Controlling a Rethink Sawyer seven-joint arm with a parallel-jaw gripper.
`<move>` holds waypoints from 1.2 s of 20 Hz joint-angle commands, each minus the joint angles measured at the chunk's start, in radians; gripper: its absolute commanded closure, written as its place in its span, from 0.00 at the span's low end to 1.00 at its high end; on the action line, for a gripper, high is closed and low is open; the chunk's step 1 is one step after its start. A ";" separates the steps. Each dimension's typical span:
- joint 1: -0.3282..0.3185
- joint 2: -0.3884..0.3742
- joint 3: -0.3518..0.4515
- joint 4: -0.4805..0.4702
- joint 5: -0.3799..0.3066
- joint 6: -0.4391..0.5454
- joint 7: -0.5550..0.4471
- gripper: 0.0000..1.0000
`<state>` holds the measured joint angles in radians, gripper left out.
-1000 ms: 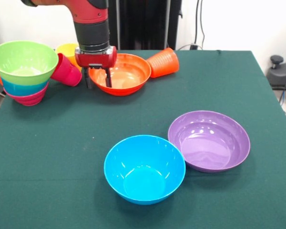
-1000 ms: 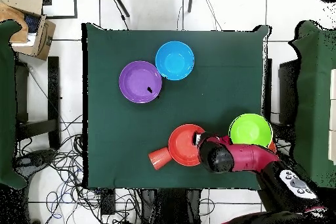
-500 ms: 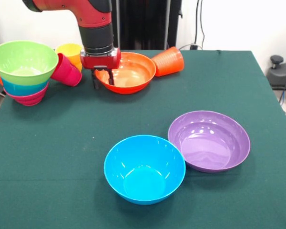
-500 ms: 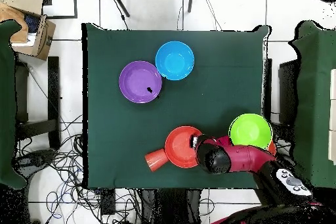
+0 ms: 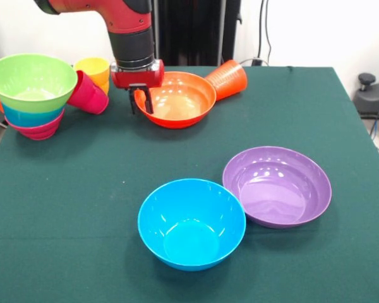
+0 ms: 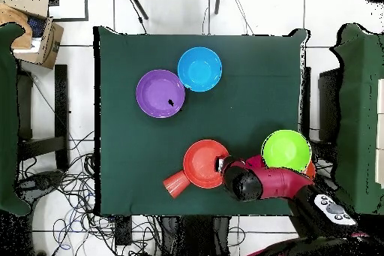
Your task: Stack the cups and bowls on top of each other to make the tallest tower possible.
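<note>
Front: gripper (image 5: 140, 100) fingers pinch the near-left rim of the large orange bowl (image 5: 177, 98), prob to carry it to the tower (image 5: 31, 93) w/ the lime green bowl (image 5: 31, 81) on top. Orange cup (image 5: 227, 79) lies touching the bowl's far side. Overhead: arm (image 6: 262, 182) hides the fingers & pink/yellow cups; orange bowl sits near bench (image 6: 127, 103) edge

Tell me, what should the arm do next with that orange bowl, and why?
Probably lift it. The gripper straddles the rim of the large orange bowl, which presses against the tipped orange cup. Raising it would clear the cup before carrying it to the tower.
</note>
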<state>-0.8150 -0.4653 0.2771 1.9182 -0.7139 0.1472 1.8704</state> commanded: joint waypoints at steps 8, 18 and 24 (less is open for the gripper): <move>-0.118 -0.081 0.237 0.058 0.020 0.197 -0.165 1.00; -0.327 -0.258 0.510 0.179 0.168 0.314 -0.170 1.00; -0.414 -0.314 0.629 0.219 0.234 0.375 -0.171 1.00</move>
<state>-1.2124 -0.7125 0.7165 2.0623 -0.5441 0.3886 1.8704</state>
